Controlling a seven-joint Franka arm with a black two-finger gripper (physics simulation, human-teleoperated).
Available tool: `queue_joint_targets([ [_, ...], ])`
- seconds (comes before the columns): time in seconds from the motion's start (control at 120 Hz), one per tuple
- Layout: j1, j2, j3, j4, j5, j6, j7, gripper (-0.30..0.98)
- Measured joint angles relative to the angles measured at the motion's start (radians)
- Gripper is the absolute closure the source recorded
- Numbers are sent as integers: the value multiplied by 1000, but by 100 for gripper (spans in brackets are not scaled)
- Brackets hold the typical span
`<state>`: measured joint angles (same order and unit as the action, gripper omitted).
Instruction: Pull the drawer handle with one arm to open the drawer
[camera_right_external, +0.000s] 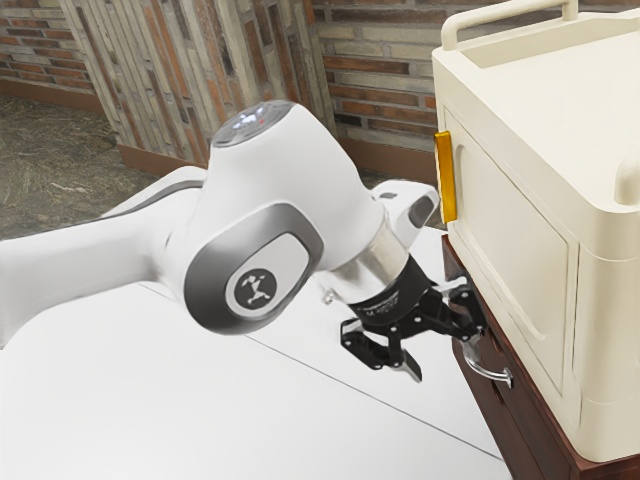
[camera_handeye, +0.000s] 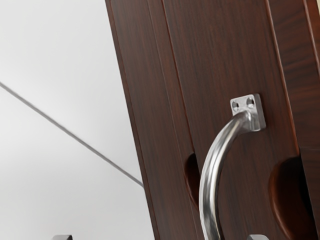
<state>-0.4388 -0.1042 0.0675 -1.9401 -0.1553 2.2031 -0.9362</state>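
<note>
The gripper (camera_right_external: 443, 362) is wide, nothing btwn its fingers. The handle (camera_handeye: 212, 170), a curved metal bar, lies ahead of it, on the drawer front (camera_handeye: 220, 55), below the bottom front edge of the cream cabinet (camera_right_external: 510, 220). Its long axis runs along the front, lengthwise w/ that edge, and crosses the gap btwn the fingertips rather than lining up w/ it, so no big wrist turn needed, imo. It sits off-centre, nearer the cabinet-side finger; that finger looks v. close to the bar's near end, though contact is hard to call from here.

Next prob: shift a bit to centre on the bar, go in so there's a finger each side, close, then pull straight off the front. Drawer looks shut, pull not begun.

In the way: the cream cabinet's bottom edge, just over the handle on the dark wood cabinet (camera_right_external: 535, 435); cabinet-side finger could clip it or the wood. Gold bar (camera_right_external: 446, 178) is higher up, n/a for this pull.
</note>
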Motion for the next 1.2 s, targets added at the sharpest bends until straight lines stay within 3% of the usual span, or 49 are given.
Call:
queue_joint_targets([
  [0.667,2,10,-2,-22,-5,22,-10,33],
  [1.2,2,-82,14,-108,-3,7,-14,36],
])
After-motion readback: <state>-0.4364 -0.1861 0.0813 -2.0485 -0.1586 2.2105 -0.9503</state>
